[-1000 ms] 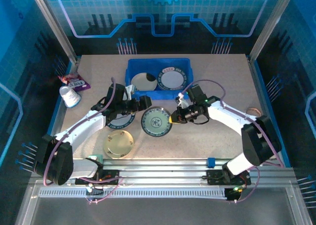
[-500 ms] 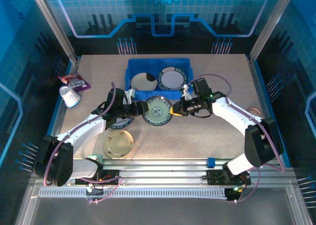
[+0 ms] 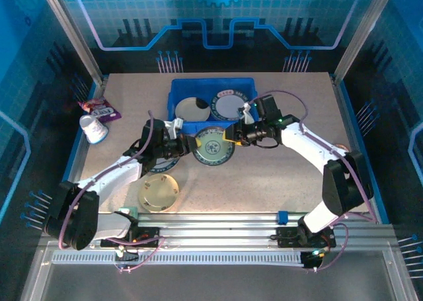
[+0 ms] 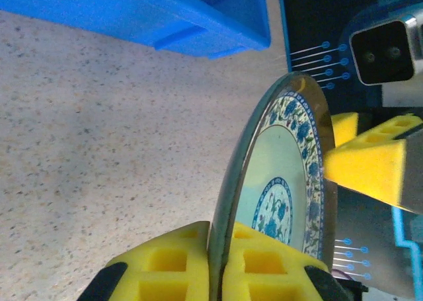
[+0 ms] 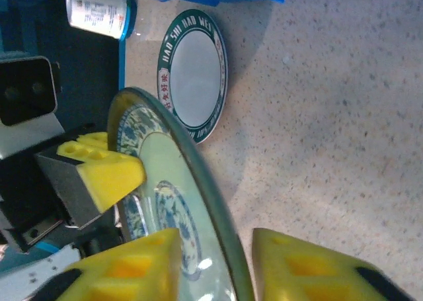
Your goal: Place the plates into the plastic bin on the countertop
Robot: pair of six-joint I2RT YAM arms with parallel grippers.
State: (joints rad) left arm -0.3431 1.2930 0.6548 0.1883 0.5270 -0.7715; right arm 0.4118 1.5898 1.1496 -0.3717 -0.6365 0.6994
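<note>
A teal-patterned plate [image 3: 214, 145] is held roughly flat just in front of the blue plastic bin [image 3: 177, 89]. My left gripper [image 3: 192, 144] is shut on its left rim; in the left wrist view the yellow pads [image 4: 172, 261] pinch the plate [image 4: 284, 182]. My right gripper [image 3: 232, 135] is open and straddles the opposite rim [image 5: 198, 182], with a gap to the right pad [image 5: 310, 268]. The bin holds a cream plate [image 3: 192, 107] and a white dark-rimmed plate [image 3: 229, 106]. A cream/gold plate [image 3: 158, 193] and a white green-rimmed plate [image 5: 193, 76] lie on the countertop [image 3: 277, 188].
A white cup [image 3: 94, 129] and a purple packet [image 3: 99, 109] sit at the left edge. The green-rimmed plate [image 3: 162, 163] lies partly under my left arm. Metal rails [image 3: 218, 225] run along the near edge. A small ring-like object [image 3: 340, 147] lies at the right edge.
The teal-patterned plate has moved from the countertop's middle toward the bin, carried by my right gripper. My right arm has shifted toward the bin with it.
</note>
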